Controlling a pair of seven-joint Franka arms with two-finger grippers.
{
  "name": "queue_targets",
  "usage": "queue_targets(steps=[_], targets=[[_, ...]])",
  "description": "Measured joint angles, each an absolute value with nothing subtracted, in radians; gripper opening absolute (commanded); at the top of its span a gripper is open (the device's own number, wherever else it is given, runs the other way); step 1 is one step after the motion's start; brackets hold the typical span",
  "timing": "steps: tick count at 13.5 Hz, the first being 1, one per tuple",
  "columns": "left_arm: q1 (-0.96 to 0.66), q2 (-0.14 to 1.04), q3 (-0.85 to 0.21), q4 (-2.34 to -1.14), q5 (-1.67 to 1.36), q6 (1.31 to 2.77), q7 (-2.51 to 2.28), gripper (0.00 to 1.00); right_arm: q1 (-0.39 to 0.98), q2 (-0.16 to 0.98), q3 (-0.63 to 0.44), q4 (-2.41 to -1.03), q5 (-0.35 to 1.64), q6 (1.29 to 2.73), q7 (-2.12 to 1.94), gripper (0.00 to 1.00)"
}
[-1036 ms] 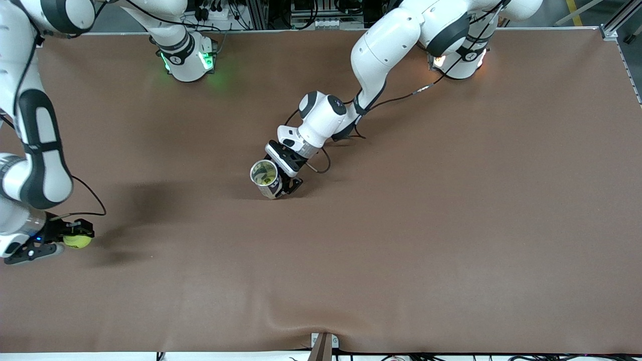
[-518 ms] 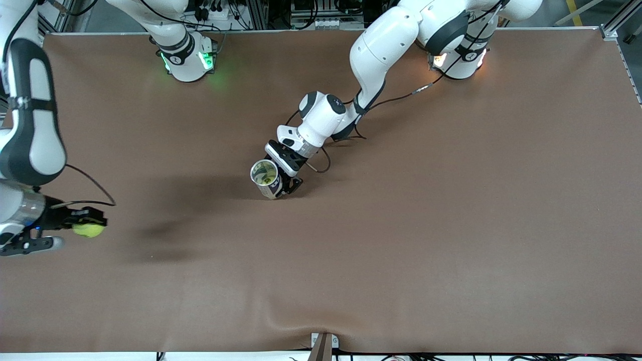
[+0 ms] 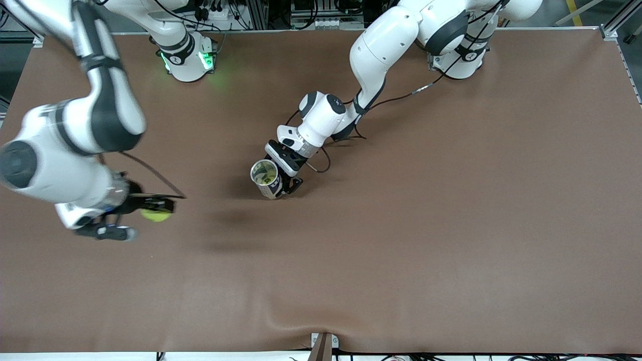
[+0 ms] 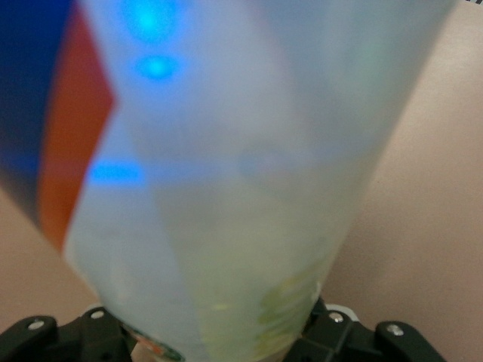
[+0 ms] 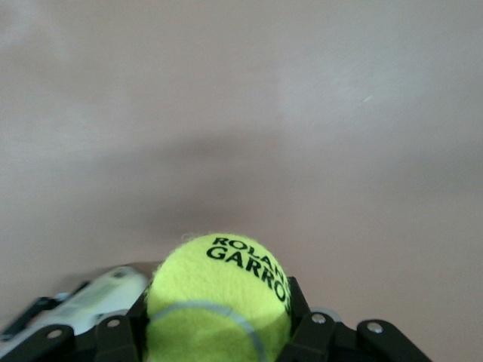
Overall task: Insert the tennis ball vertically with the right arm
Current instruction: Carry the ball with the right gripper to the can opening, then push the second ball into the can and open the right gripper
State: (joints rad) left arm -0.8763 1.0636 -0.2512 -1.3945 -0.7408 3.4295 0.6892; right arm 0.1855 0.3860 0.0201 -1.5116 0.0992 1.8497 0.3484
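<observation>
Both end effectors clamped: right (image 3: 150,210) raised, tennis ball (image 3: 156,215); left (image 3: 281,183) tube (image 3: 265,176).

— What sort of place is this?
— A robotics lab, by the look of it. Two white arms (image 3: 371,60) are bolted along one edge of a wide table (image 3: 451,225) under a plain brown cover — their bases glow green (image 3: 188,62) and orange.
— Anything else?
— Aluminium framing (image 3: 614,25), cable bundles and plug strips (image 3: 321,15) crowd the table's edge by the bases.
</observation>
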Motion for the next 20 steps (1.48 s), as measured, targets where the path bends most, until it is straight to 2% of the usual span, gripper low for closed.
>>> queue_targets(steps=[8, 20], targets=[[-0.877, 1.063, -0.25, -1.395, -0.741, 3.429, 0.689, 0.81, 0.493, 0.386, 0.018, -1.521, 0.003, 1.842, 0.796, 0.0], [-0.878, 1.063, -0.249, -1.395, -0.741, 3.429, 0.689, 0.81, 0.553, 0.426, 0.017, -1.536, -0.002, 1.836, 0.852, 0.0]])
